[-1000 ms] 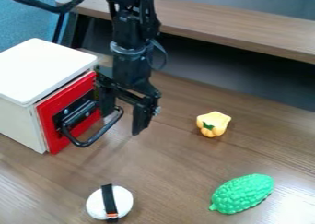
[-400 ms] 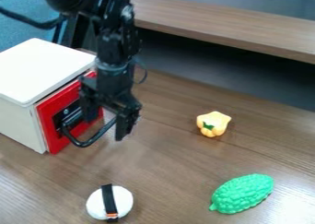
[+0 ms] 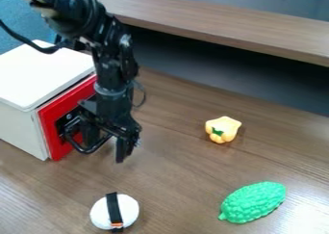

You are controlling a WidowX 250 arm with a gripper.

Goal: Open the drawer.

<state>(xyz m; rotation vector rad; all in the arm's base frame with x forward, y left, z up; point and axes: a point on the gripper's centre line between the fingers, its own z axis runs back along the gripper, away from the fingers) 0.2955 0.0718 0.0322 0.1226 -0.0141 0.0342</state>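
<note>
We see a box [image 3: 42,76] with a smooth white top, rounded at its corners, and paler, flat side walls. Its drawer [image 3: 51,115] has a glossy red front, upright and close against the body of the box, facing the arm [image 3: 110,59]. On that front we make out a dark recessed plate, and from it a black handle [image 3: 82,151] sticks out in a rounded loop, looking like a smooth bent rod.

The pincer [image 3: 107,144], black and angular with blunt, straight fingers, hangs down at the handle. We find its fingers well apart: one is on the drawer side, within the loop as we look at it, and the other is on the outer side, with the handle's bar between them. They are not closed on the bar; whether either one touches it, we cannot tell.

The table [image 3: 180,189] has brown wood grain in fine streaks, with a soft shine. On it, nearest us, we see a rounded white piece [image 3: 130,211] wrapped in a flat black band [image 3: 113,208] with a bit of orange at its lower end. To the right lies a bumpy green oval toy [image 3: 252,202], pointed at one end, and beyond it a small yellow lobed toy [image 3: 222,127] with a dark green mark.
</note>
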